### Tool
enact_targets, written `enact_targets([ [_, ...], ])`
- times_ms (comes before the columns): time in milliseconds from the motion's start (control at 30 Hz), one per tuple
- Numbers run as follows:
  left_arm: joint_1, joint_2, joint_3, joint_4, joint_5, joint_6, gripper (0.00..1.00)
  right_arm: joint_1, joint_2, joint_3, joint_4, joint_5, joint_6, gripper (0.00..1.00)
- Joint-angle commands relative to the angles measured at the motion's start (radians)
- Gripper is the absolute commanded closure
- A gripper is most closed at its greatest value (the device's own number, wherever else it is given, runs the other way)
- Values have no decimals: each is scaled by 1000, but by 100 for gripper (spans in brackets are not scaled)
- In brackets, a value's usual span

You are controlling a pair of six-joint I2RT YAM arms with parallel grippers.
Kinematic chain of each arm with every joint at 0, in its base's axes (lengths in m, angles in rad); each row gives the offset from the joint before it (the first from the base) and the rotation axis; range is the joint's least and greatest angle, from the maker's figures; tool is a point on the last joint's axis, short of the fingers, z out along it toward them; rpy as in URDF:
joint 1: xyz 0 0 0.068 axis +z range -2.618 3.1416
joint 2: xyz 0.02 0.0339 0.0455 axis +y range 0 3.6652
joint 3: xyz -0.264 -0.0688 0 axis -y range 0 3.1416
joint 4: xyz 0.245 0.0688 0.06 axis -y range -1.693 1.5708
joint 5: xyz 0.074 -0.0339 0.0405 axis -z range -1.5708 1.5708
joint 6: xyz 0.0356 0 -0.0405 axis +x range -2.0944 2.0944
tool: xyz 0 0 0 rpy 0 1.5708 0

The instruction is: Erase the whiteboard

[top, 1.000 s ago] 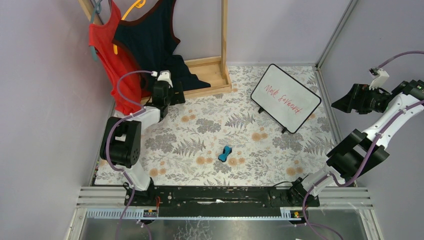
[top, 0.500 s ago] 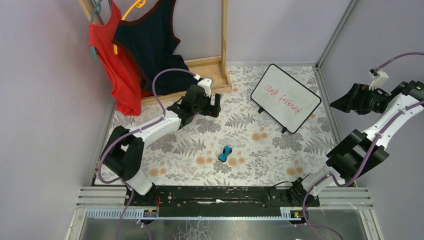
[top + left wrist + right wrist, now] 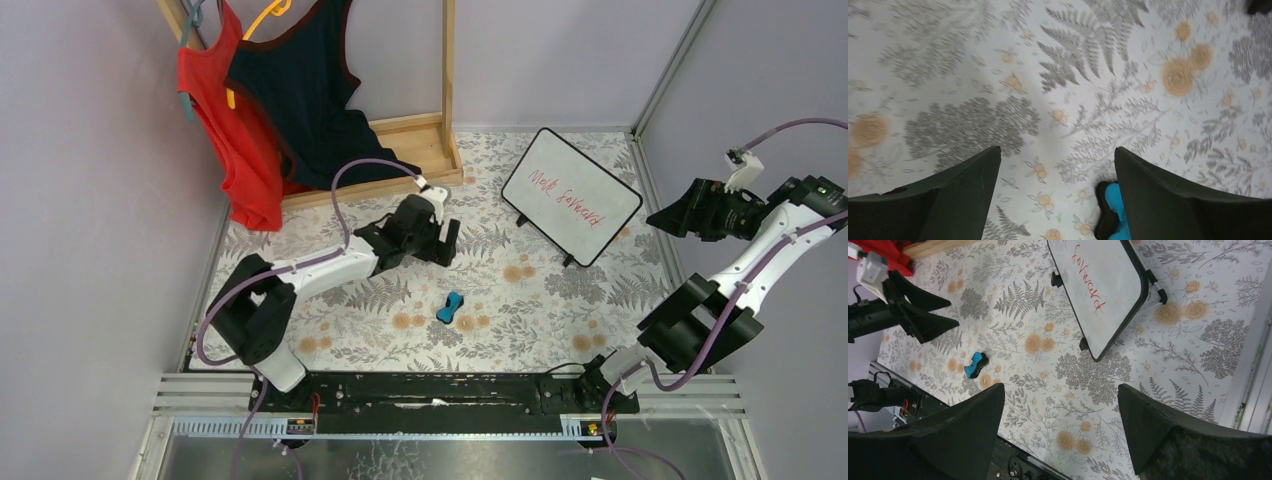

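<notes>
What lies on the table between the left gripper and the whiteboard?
Only bare floral cloth separates left gripper and whiteboard, as the top view shows.

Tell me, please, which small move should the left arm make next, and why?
Probably move the left pincer toward the near edge and down, to centre it over the blue eraser. Its jaws stand open and empty, and the wrist view shows the eraser only at the bottom, beside one finger. The whiteboard bears red writing, so the eraser comes first.

White surface [image 3: 330, 290] patterned with grey ferns and orange flowers.
The whiteboard [image 3: 571, 196] is white, black-framed, with red writing; the eraser [image 3: 450, 307] is bright blue; there is a red top [image 3: 225, 110] and a navy top [image 3: 300, 90].
</notes>
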Motion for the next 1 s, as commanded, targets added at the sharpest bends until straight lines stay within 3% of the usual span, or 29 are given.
enact_targets([
  [0, -82, 27, 31, -44, -5, -17, 19, 0, -62, -31, 10, -7, 8, 10],
  [267, -220, 7, 28, -108, -54, -83, 21, -1, -103, -106, 83, -8, 47, 10],
  [533, -332, 39, 47, -223, -159, -162, 31, 0, -73, -118, 91, -39, 45, 10],
  [967, -360, 126, 95, -330, -250, -208, 40, -1, -74, -147, 83, -49, 5, 10],
])
